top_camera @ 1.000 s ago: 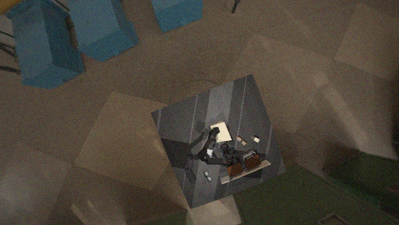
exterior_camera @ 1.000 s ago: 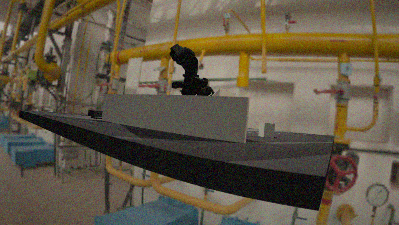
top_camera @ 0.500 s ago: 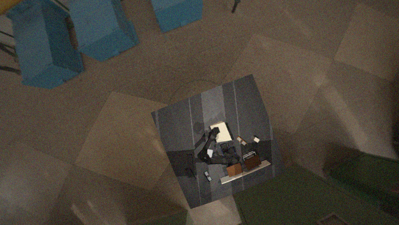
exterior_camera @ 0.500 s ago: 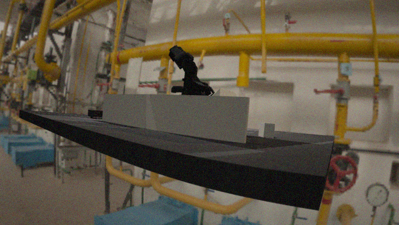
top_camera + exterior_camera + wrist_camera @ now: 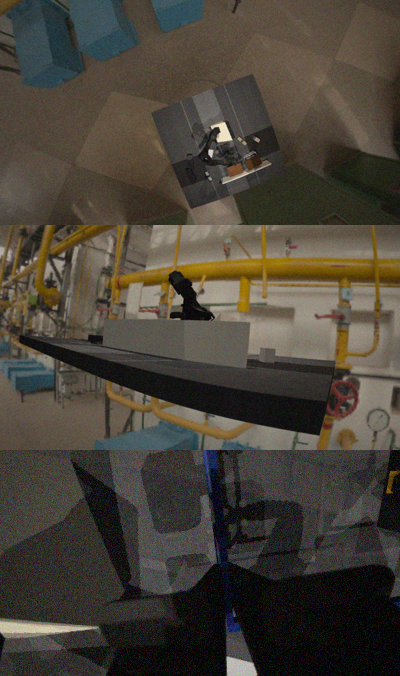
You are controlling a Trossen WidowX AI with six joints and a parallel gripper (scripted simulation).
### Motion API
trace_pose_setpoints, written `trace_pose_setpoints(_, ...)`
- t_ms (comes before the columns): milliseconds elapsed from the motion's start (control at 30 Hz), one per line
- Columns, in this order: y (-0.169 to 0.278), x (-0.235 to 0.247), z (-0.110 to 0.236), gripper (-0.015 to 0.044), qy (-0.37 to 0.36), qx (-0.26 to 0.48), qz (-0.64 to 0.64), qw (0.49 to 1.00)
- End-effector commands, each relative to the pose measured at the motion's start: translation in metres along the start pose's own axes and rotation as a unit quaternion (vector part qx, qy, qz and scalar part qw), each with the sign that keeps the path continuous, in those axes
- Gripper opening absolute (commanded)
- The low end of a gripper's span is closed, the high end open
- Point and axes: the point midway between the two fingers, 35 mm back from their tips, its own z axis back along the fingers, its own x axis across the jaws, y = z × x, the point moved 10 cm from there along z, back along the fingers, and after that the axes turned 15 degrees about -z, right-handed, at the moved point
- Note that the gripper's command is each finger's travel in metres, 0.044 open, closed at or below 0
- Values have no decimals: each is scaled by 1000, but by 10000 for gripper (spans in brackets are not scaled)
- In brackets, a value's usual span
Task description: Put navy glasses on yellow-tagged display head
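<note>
In the wrist view my gripper (image 5: 222,569) is shut on a thin navy bar of the glasses (image 5: 215,505), which runs straight up from between the two dark fingers. A small yellow patch (image 5: 393,483) shows at the right edge. In the overhead view the dark arm (image 5: 208,146) bends over the table, and its gripper end (image 5: 228,153) sits just short of two brown display heads (image 5: 234,169) (image 5: 253,162). I cannot tell which head carries the yellow tag. In the side view only the upper arm (image 5: 187,296) shows above a grey wall (image 5: 176,342), which hides the heads and the glasses.
A white backing board (image 5: 246,173) stands behind the heads. A cream sheet (image 5: 223,132) lies near the arm. Small blocks (image 5: 241,140) (image 5: 256,139) (image 5: 207,175) lie on the grey table (image 5: 173,125) (image 5: 196,381). Blue bins (image 5: 44,47) stand on the floor.
</note>
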Motion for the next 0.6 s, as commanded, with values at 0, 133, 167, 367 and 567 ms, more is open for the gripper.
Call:
trace_pose_setpoints(0,-2,-6,0,0,3,1,0,1000)
trace_pose_setpoints(133,-3,-11,0,0,4,1,0,1000)
trace_pose_setpoints(167,-3,-12,0,0,4,1,0,1000)
trace_pose_setpoints(367,-6,-21,0,0,4,1,0,1000)
trace_pose_setpoints(567,-8,-29,0,0,4,1,0,1000)
